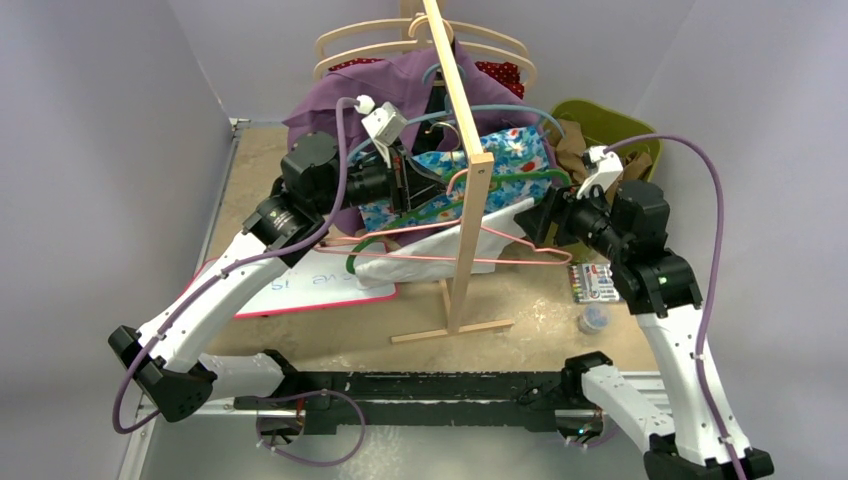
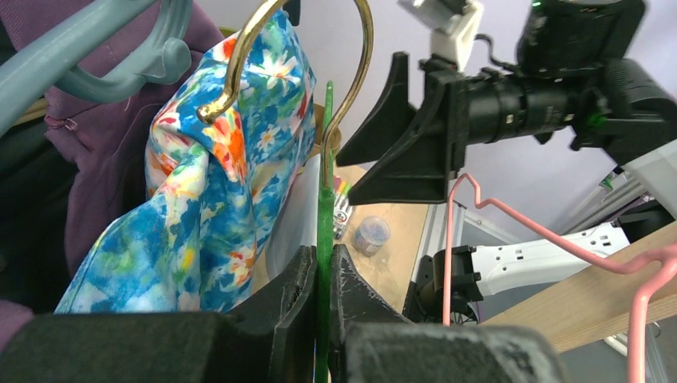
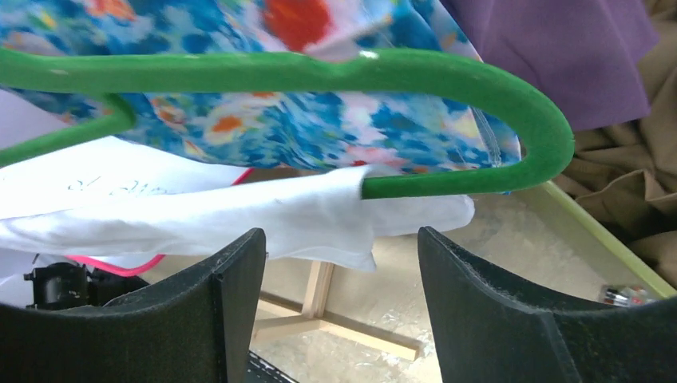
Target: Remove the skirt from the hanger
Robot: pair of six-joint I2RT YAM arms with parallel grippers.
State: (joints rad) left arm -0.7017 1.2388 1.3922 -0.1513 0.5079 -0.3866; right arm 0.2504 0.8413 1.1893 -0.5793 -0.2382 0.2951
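Hanging from the green hanger (image 3: 319, 72), the white skirt (image 3: 239, 219) sits just above the right claw (image 3: 342, 239) and a little to its left. The skirt's loose corner is draped over the hanger's lower bar, close to the curved end. The hanger's long axis runs crosswise to that claw. From overhead it slopes from the near left up toward the right, passing behind the wooden rack (image 1: 462, 180) above the bench (image 1: 520, 300). The right arm is therefore the nearer one to the skirt's free end. The right claw's jaws stand moderately wide apart, flanking the space under the skirt's corner and touching nothing that I can see. The left claw (image 2: 322, 259) is clamped tight on the hanger's thin green bar, which runs upright between its pads, and it looks set to steady the hanger. Blue floral fabric (image 3: 279, 132) hangs just behind, so a reach that goes too deep risks catching it instead. My judgement is that the coming move turns on the right claw rising to pinch the white corner, then drawing it off along the bar toward the curved end.
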